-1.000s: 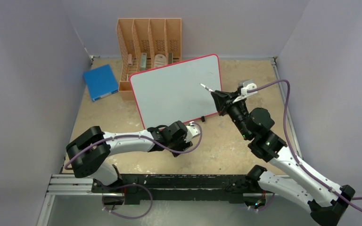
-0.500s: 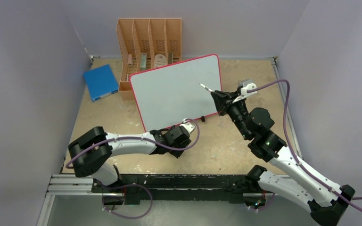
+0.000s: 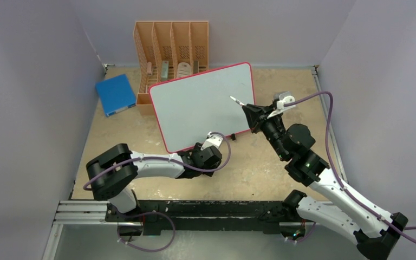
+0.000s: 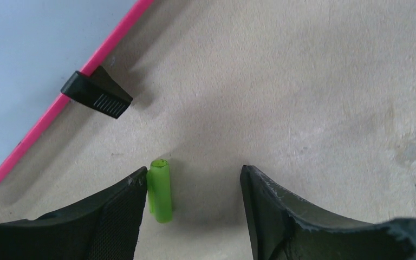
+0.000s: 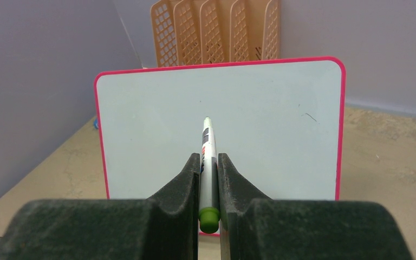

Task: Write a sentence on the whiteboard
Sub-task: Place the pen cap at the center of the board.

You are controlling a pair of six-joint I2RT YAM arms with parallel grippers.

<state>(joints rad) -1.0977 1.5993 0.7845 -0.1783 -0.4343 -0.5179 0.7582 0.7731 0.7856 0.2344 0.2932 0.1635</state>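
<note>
Jaws on my right gripper (image 5: 208, 162) pinch the marker (image 5: 207, 142), tip aimed at the whiteboard (image 5: 271, 114), propped upright mid-table and blank. And my left gripper (image 4: 194, 181) gapes wide, green cap (image 4: 161, 190) lying beside one finger. Board looks light, slick, tippy; I'd brace its pink rim. Sandy table (image 4: 314, 81), grey walls (image 3: 32, 81) close in.

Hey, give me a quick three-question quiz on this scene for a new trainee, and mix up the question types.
1. Multiple choice: the right claw is shut on A) a marker, B) an eraser, C) a ruler.
2. True or false: the whiteboard carries no words yet.
3. What small thing lies on the table between the fingers of the open left claw?
Key: 1 A. 2 True. 3 A green cap.
</note>
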